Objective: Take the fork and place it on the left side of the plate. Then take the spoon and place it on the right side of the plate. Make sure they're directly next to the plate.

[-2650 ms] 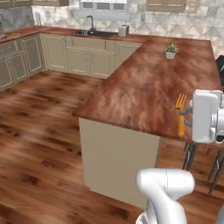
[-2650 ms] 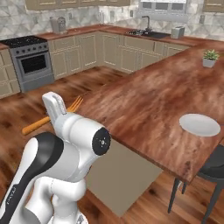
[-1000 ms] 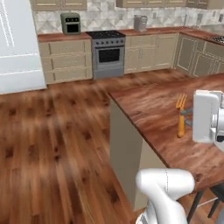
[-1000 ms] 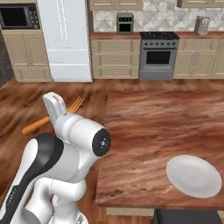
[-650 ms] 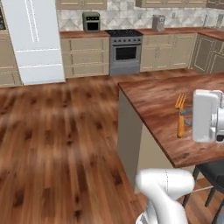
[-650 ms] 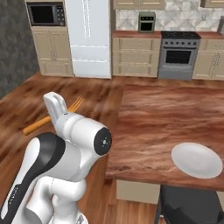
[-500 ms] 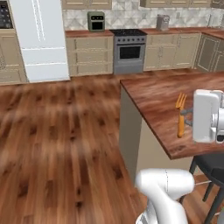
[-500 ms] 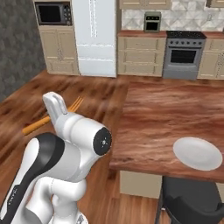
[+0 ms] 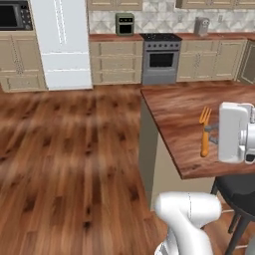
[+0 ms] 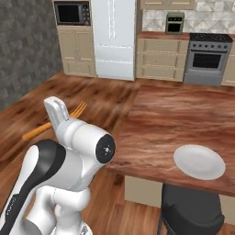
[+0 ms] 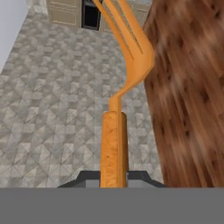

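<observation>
My gripper [image 11: 114,177] is shut on the handle of the orange fork [image 11: 114,144]. In the hand view the tines point away in front of the grey patterned wall. From the left base view the fork [image 9: 204,142] stands upright, tines up, in my gripper [image 9: 212,135] above the near corner of the wooden counter [image 9: 184,114]. The right base view has the fork [image 10: 43,128] sticking out left of the arm, off the counter. The round pale plate [image 10: 199,161] lies near the counter's front edge on the right. The spoon is out of view.
A dark stool [image 10: 193,211] stands under the counter's [image 10: 183,114] front edge below the plate, and it appears as a stool [image 9: 239,191] in the left base view too. A white fridge [image 9: 60,45] and a steel stove [image 9: 160,57] line the back wall across open wood floor.
The whole scene has shifted in both base views, so the base has driven and turned. The fork stays held in the gripper in the same pose.
</observation>
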Controlling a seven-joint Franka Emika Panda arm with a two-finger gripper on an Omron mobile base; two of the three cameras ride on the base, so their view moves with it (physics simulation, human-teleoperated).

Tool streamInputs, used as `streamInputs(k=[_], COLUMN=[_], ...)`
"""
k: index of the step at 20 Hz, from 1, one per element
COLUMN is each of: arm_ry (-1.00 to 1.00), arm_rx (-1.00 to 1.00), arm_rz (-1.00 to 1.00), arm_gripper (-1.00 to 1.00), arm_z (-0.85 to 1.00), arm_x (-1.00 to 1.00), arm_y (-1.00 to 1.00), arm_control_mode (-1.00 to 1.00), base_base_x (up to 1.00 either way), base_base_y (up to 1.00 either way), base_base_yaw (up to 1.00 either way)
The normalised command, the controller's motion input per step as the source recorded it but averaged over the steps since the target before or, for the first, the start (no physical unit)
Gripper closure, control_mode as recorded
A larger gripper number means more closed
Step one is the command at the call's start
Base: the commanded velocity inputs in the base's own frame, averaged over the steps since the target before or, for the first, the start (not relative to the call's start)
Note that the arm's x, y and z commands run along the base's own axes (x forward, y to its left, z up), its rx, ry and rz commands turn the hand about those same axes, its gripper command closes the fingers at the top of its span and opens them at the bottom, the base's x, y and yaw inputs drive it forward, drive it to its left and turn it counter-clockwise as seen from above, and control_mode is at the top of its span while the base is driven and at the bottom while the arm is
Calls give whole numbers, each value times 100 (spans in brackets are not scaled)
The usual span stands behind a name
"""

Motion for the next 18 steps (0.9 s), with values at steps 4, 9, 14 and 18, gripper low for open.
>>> streamInputs(k=[4, 9, 14, 18], arm_ry=[0, 0, 0, 0], arm_rx=[0, 0, 0, 0], arm_rz=[0, 0, 0, 0], arm_gripper=[100, 100, 100, 100], arm_z=[0, 0, 0, 0], arm_x=[0, 0, 0, 0], arm_y=[0, 0, 0, 0], arm_control_mode=[100, 100, 100, 100], base_base_x=[0, 0, 17, 22], base_base_y=[-80, -53, -10, 0], base_base_yaw=[22, 16, 3, 0])
